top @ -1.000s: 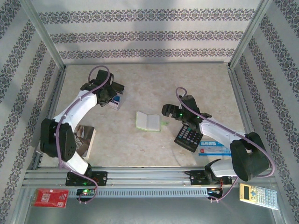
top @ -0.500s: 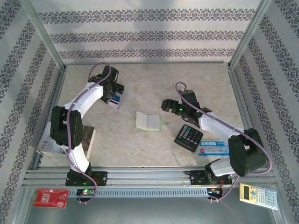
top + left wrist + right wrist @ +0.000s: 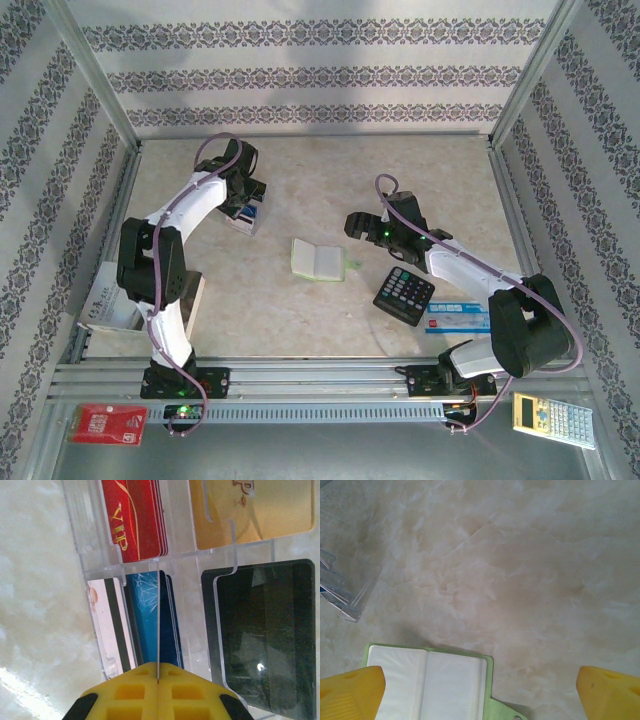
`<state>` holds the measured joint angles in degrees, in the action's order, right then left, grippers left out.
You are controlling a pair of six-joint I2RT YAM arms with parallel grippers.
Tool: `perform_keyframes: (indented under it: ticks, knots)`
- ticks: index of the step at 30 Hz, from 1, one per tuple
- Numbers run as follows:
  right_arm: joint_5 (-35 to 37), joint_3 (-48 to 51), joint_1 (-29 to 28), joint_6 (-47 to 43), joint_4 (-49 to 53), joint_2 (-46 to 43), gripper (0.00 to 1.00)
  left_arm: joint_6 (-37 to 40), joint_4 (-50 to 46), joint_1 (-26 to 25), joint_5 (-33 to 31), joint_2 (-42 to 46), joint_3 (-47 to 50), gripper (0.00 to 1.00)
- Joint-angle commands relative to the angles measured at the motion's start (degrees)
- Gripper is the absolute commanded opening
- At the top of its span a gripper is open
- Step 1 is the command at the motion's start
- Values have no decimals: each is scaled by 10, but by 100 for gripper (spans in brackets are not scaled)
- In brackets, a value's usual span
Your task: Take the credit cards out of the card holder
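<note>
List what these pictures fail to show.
- Right wrist: the lime-green folding card holder is cut by the bottom edge; whether it holds cards cannot be told.
- Left wrist: the tan plastic card is cut by the top edge.
- Top: the clear plastic tray sits partly under the left gripper.

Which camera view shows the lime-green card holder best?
The top external view: there the card holder is seen whole, lying open on the table with nothing in front of it. The right wrist view shows it closer, with its pale inner faces clear, but the lower edge of the picture cuts it off.
</note>
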<state>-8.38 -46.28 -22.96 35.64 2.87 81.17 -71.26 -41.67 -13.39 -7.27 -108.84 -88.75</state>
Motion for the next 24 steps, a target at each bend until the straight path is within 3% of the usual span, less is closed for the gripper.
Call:
perform_keyframes:
  ticks: [1, 24]
  knots:
    - [-6, -14, 5, 3, 7, -3, 98, -17, -20, 4, 15, -16, -22, 0]
    - [-1, -5, 5, 6, 12, -19, 98, -53, 0, 8, 42, -27, -6, 0]
